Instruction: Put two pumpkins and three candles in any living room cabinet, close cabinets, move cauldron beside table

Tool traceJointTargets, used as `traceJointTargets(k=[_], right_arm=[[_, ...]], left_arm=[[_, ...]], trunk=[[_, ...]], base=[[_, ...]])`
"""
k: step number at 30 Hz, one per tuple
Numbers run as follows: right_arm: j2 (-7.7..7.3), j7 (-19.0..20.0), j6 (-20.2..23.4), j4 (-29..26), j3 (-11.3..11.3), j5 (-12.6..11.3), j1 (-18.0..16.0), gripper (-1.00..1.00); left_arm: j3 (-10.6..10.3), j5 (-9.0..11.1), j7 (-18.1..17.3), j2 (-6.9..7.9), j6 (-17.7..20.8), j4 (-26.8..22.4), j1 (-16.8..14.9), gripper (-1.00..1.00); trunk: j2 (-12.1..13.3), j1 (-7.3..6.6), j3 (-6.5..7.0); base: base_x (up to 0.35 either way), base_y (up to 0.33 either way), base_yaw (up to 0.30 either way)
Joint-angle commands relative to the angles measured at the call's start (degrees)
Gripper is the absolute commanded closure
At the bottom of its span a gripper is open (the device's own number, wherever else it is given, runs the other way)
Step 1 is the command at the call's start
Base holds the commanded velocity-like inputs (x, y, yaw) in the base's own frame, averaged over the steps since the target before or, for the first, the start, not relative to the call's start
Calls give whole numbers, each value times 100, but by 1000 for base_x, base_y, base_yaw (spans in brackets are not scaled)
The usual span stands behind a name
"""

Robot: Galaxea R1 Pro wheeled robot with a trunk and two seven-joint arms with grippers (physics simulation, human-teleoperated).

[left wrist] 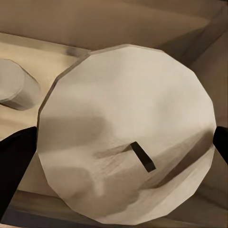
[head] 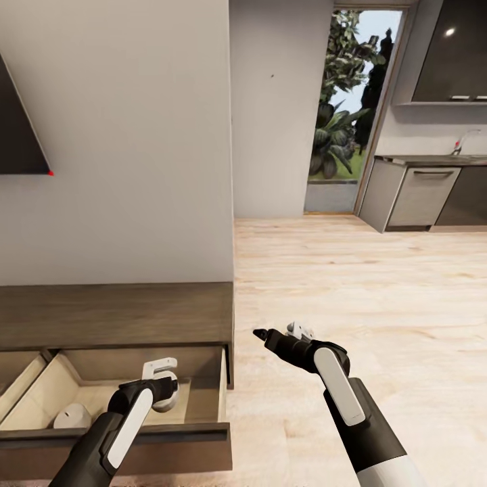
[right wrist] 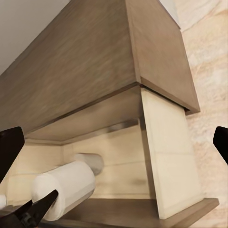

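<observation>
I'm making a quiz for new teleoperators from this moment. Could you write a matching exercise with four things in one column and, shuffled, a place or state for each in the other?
Things:
1. left hand
2. right hand
3. second candle
4. drawer

Places or states:
A. lying on the pale drawer bottom
B. pulled out, open
C. shut on a candle over the drawer
D. empty, over the wooden floor beside the cabinet

Pairs: 1-C, 2-D, 3-A, 4-B
</observation>
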Motion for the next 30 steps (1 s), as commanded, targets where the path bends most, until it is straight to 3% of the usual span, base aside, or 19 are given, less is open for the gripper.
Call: traceJointTargets(k=[1, 15, 30], right_arm=[[1, -60, 5, -6, 3, -61, -2, -100], [1, -60, 5, -10, 4, -61, -4, -100], [1, -60, 5, -26, 2, -61, -2, -100]], left_arm=[[-18, 55, 61, 7, 10, -6, -4, 100], [-138, 57, 54, 6, 13, 18, -4, 100], [-141, 59, 52, 6, 13, 18, -4, 100]], trunk=[[-44, 22, -24], [-124, 66, -60], [-124, 66, -60]], base=[[0, 0, 0], [4, 0, 0], [123, 0, 0]])
